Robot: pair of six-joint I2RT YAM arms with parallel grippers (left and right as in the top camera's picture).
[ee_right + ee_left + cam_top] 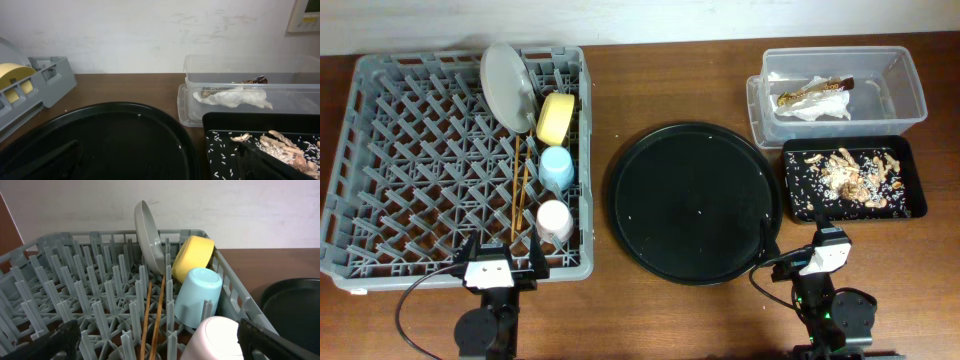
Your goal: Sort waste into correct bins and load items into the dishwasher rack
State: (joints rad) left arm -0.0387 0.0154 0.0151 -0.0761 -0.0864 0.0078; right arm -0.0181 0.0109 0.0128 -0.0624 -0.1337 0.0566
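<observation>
- The left end effector [157, 330] is spread wide, with nothing between its two fingers. It hangs at the near edge of the table [620, 90], just at the near wall of the large square grey plastic rack [410, 170].
- The right end effector [157, 155] is also spread wide and empty. It is at the near edge of the table, beside the near right rim of the large round black tray [695, 200].
- The rack fills the left part of the table, and all the dishes stand along its right side.
- From the far end they are the pale round plate [508, 85] standing on its edge, the yellow bowl [556, 117] just beside it, the small light-blue cup [557, 167] and the small pink cup [555, 220].
- The pair of thin wooden chopsticks [519, 195] lies side by side between the pegs, just left of the two cups.
- The clear rectangular plastic tub [900, 95] stands at the far right corner of the table. It holds the crumpled white paper napkin [815, 108], with the brown-gold wrapper [815, 88] on top.
- The shallow black rectangular tray [915, 190] is just on the near side of the tub. It holds the tan-brown shredded food scraps [855, 175] and small white grains.
</observation>
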